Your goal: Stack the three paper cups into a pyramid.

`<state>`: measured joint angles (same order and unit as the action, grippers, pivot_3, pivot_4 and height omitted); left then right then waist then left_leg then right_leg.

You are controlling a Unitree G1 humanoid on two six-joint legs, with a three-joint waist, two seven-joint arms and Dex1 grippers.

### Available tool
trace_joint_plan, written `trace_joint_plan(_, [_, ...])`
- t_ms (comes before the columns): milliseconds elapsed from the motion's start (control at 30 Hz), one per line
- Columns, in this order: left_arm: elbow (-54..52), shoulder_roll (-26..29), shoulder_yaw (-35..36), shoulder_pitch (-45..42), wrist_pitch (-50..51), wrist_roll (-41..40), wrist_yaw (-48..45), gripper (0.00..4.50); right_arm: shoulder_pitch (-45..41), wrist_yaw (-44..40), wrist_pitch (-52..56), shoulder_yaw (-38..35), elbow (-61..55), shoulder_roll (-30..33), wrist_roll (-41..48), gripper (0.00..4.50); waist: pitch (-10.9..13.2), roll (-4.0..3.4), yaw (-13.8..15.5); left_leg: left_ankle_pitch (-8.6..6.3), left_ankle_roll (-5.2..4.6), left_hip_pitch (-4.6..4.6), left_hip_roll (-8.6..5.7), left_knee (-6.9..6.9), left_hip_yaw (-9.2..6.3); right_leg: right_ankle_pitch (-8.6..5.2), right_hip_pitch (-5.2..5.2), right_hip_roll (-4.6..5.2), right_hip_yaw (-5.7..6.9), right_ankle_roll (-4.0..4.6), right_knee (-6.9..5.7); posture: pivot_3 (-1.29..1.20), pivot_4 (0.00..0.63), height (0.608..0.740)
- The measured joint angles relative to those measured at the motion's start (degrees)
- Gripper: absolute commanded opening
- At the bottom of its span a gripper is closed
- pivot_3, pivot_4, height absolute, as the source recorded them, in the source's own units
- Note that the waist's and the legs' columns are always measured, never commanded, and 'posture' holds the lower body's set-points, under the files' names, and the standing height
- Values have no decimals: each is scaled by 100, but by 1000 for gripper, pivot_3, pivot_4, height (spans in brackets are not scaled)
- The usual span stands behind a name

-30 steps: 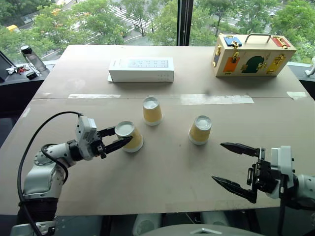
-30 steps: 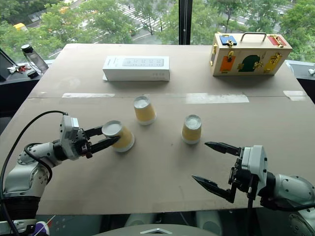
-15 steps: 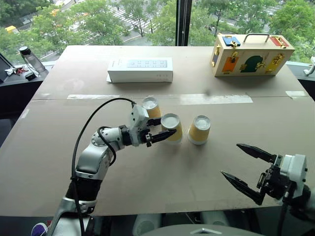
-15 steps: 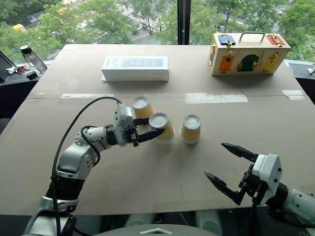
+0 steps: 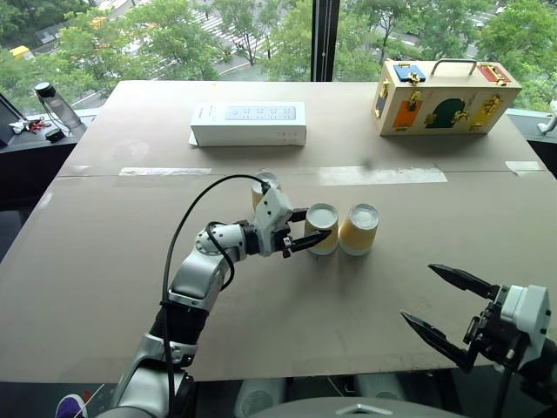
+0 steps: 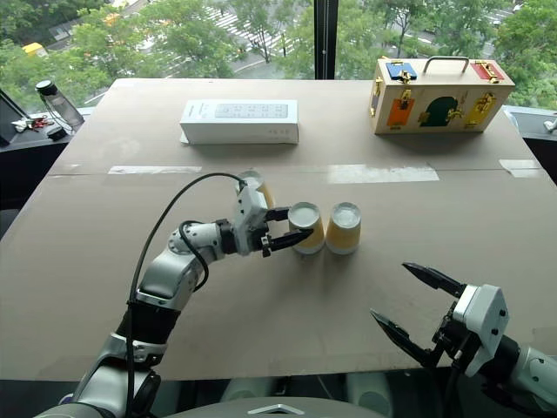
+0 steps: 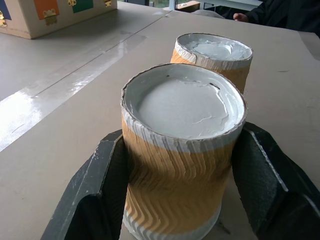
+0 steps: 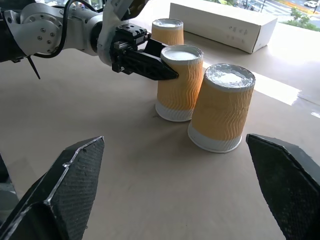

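Since 1 second ago the left gripper (image 5: 315,232) has carried its cup (image 5: 322,228) rightward; clamped on it, the cup now stands upside down just beside the 2nd cup (image 5: 358,229), the 3rd cup (image 5: 264,185) behind. The right gripper (image 5: 443,306) hangs wide open, well apart, over the tabletop (image 5: 104,261).

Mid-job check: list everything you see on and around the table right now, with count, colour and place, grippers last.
paper cups: 3, yellow-orange with white ends, upside down at mid-table; one in the left gripper beside a second, third behind the left arm
white box: 1, white, far side of the table
wooden case: 1, tan with coloured panels and a handle, far right corner
bottle: 1, clear with dark cap, side surface far left
left gripper: black fingers, shut on a cup
right gripper: black fingers, open, near right
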<state>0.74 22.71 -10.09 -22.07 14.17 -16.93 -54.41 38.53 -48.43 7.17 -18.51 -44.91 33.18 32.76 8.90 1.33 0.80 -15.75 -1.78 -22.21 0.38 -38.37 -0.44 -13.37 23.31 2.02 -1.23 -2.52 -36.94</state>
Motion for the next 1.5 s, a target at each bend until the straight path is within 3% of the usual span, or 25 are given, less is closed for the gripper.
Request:
trace_joint_plan(367, [-150,60,47,2,244,-12,138,2396,103,-105,-116,-57,14,-39,45,4500,0,0,0,0,0,3,0,-2,1,0,0,1,-1,0,-5,0,150,740])
trace_joint_plan(433, [-266,56,48,2,364,-34,169,3403,90,-111,-116,-57,39,-38,48,4500,0,0,1,0,0,1,0,-2,1,0,0,1,-2,0,-5,0,150,740])
trace_joint_plan(533, [-450,47,56,2,566,-129,217,4428,5,-110,-116,-57,56,-36,77,4500,0,0,1,0,0,2,0,-2,2,0,0,2,-2,0,-5,0,150,740])
trace_joint_plan(800, [-1000,106,361,74,918,-484,356,4428,-99,-100,-104,-66,55,-39,327,4500,0,0,-7,0,0,3,0,-1,1,0,0,2,-3,0,-6,0,150,740])
trace_joint_plan(1100, [-1633,582,1794,1254,830,-1334,285,4428,-449,-104,-87,-58,64,-30,612,4500,-1,-4,-4,0,0,7,4,-1,2,-2,-1,11,-2,3,-6,0,150,740])
trace_joint_plan(1267, [-1173,704,2381,1204,624,-1238,764,4428,-871,-50,42,-28,66,3,919,4500,-1,-3,31,0,0,32,0,-4,-4,-5,-33,10,7,8,-5,0,150,740])
trace_joint_plan(1500, [-113,851,2023,727,500,-825,696,4428,-1221,34,265,-245,18,211,1702,4500,0,0,1,0,0,31,-1,-2,-5,0,-33,3,8,1,-4,0,150,740])
